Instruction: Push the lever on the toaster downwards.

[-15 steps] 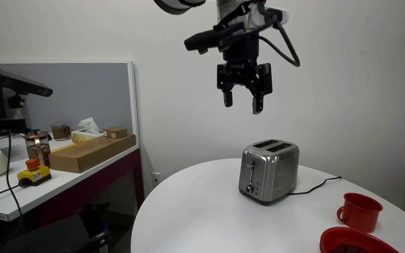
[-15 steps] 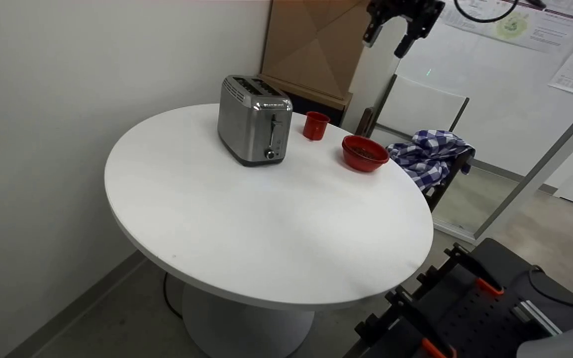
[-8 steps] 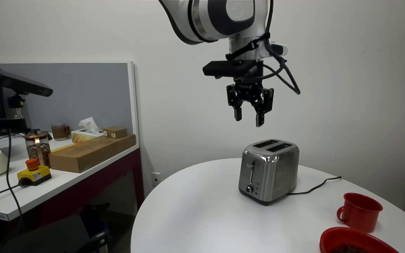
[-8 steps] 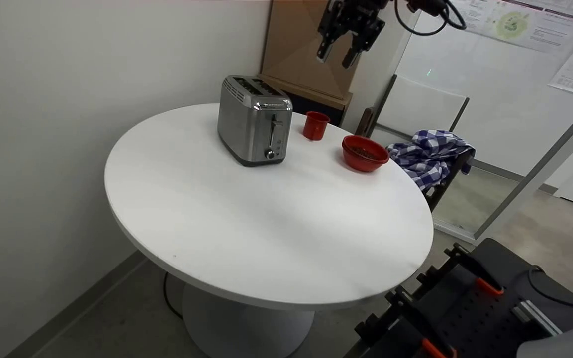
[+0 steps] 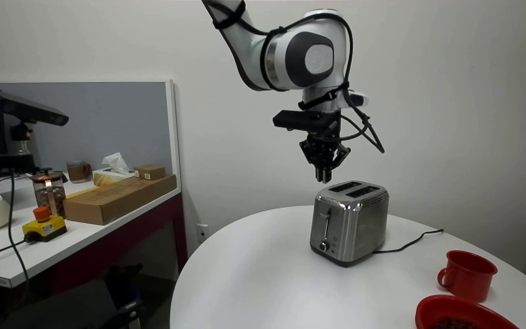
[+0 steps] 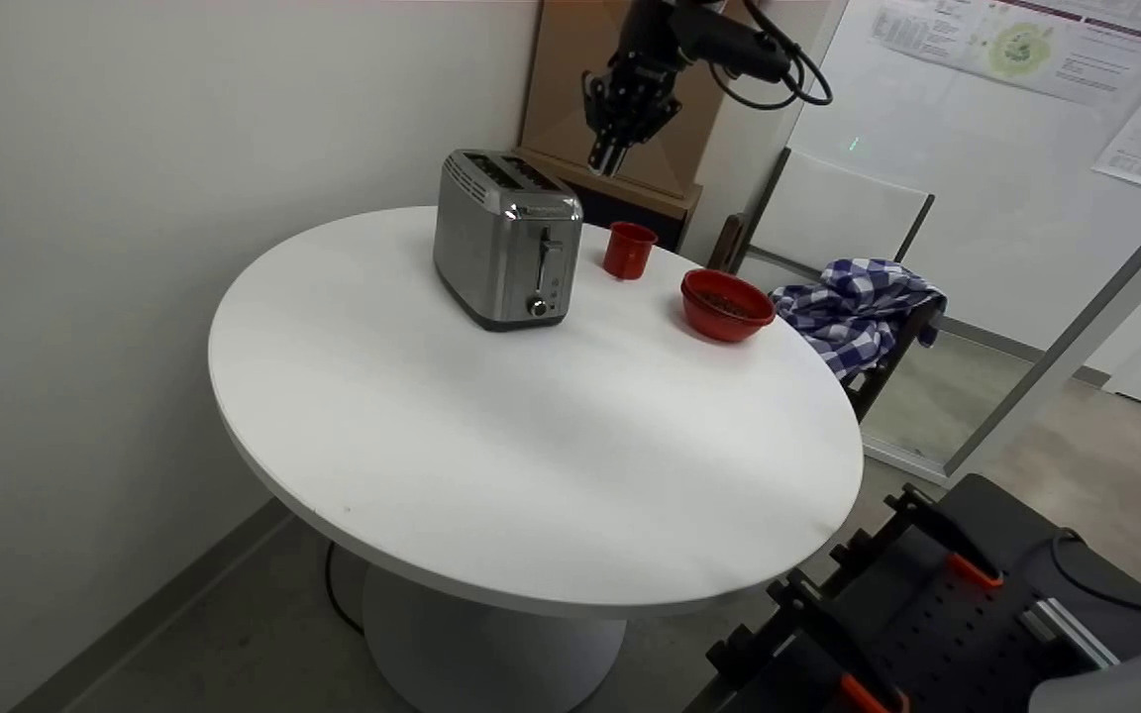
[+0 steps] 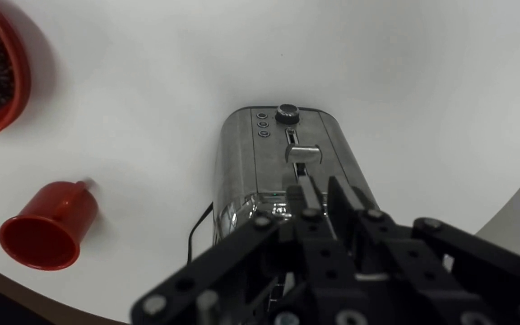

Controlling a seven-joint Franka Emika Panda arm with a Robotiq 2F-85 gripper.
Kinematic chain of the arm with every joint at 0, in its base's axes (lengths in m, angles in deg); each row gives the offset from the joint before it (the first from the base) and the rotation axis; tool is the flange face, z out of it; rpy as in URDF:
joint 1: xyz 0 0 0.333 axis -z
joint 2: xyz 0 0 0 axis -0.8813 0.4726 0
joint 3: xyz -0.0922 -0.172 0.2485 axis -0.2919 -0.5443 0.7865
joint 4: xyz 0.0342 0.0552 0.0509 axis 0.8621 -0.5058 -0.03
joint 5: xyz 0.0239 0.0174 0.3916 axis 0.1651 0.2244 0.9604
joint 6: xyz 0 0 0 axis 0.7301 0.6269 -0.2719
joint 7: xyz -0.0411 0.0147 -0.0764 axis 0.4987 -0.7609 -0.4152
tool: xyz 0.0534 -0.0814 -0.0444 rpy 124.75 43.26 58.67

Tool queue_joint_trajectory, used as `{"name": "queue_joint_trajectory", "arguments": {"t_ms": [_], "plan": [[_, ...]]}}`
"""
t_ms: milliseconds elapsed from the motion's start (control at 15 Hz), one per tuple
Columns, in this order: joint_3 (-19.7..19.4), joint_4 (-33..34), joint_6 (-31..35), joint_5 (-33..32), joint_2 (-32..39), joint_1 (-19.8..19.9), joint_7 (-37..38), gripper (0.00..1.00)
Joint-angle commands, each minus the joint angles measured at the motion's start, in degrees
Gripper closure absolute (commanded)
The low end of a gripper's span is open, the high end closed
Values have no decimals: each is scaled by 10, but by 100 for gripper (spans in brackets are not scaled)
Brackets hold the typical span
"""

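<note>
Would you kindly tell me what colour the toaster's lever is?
Silver-grey; the lever shows best in the wrist view.

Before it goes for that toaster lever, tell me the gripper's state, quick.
Gripper: closed but for a narrow gap between the fingers, holding nothing.

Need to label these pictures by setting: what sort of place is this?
Probably an office or lab, judging by the printed posters, the gray desk divider and what looks like a stop button.
</note>
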Motion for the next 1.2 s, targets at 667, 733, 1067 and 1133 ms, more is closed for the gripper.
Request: {"name": "queue_joint_trajectory", "arguments": {"t_ms": [667,733,1067,1133], "plan": [[-19,78,63,-120,135,-42,41,100],[-22,83,67,-129,144,-47,44,100],[-38,116,82,-160,185,-65,55,100],[-43,124,89,-166,195,-69,58,100]]}}
